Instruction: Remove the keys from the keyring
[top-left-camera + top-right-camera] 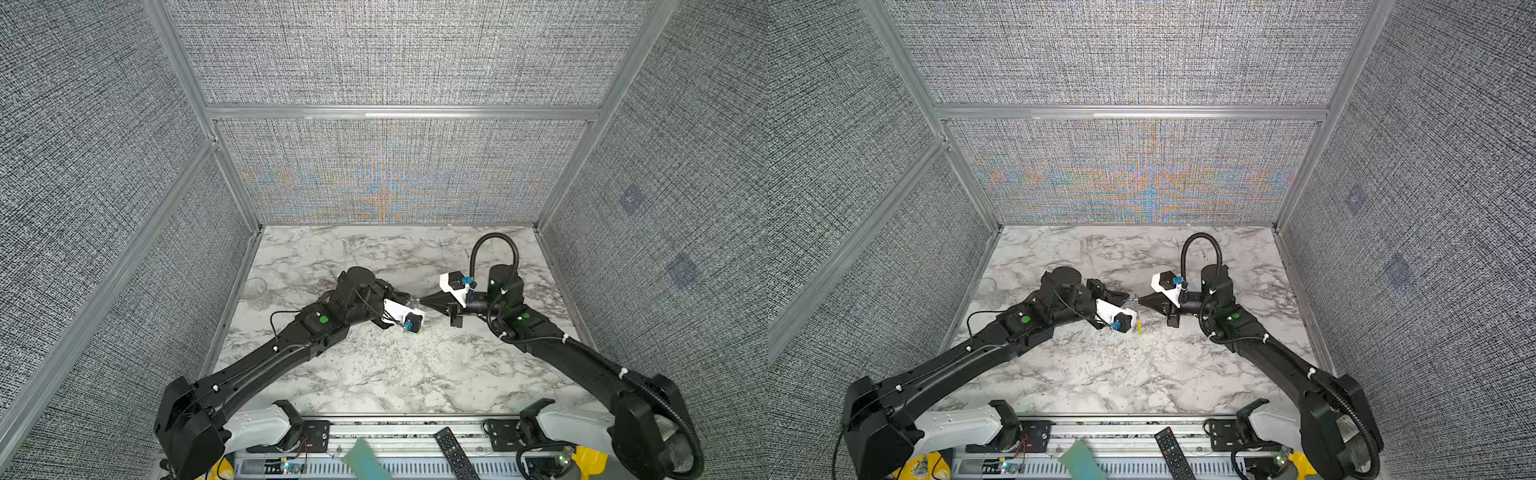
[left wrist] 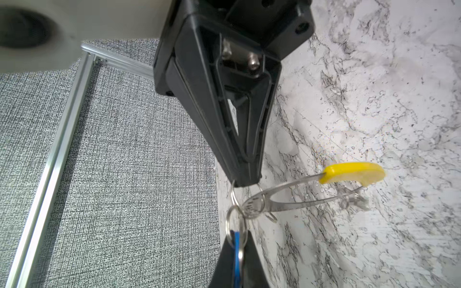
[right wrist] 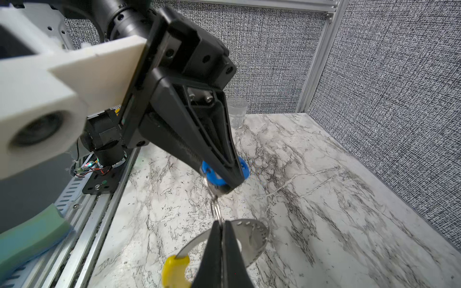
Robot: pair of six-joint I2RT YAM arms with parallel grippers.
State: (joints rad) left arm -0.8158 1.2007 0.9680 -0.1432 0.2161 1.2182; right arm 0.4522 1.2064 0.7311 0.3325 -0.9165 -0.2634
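Both top views show us only tips meeting over the table (image 1: 374, 374); wrist views reveal the left gripper (image 2: 238, 239) clamped on the blue key (image 3: 210, 174); right gripper (image 3: 221, 225) pinching the small ring (image 3: 215, 209); keyring (image 3: 257, 234) dangling between

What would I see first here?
Two black claws meet tip to tip above the marble table. The left claw pinches a blue key; the right claw pinches a small ring, and the keyring with its yellow end hangs from it.
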